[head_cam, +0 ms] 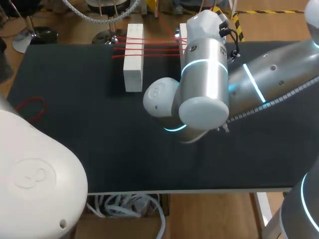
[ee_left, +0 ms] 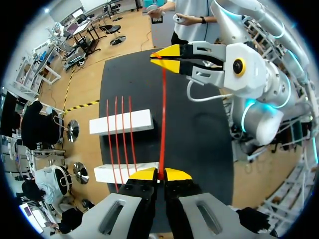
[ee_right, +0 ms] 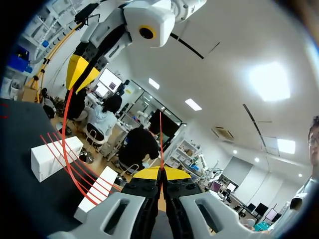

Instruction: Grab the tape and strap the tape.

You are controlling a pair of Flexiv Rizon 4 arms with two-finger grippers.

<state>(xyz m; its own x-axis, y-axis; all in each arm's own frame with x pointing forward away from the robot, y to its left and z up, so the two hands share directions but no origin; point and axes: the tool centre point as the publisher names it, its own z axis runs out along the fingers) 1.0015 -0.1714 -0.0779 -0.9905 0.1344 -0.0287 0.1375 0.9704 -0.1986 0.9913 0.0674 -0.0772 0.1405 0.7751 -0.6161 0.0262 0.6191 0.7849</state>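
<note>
We see a big black table. The floor around it is brown wood. A yellow and black striped line runs on the floor past the far side. White cables lie under the near edge. High up, the white ceiling has bright square lights.

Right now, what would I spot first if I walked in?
The red tape hanging slack in a curve between the two hands: the left hand pinches one end, the right hand the other. Beside it, two white blocks lie on the dark table with four red bands stretched across them.
</note>
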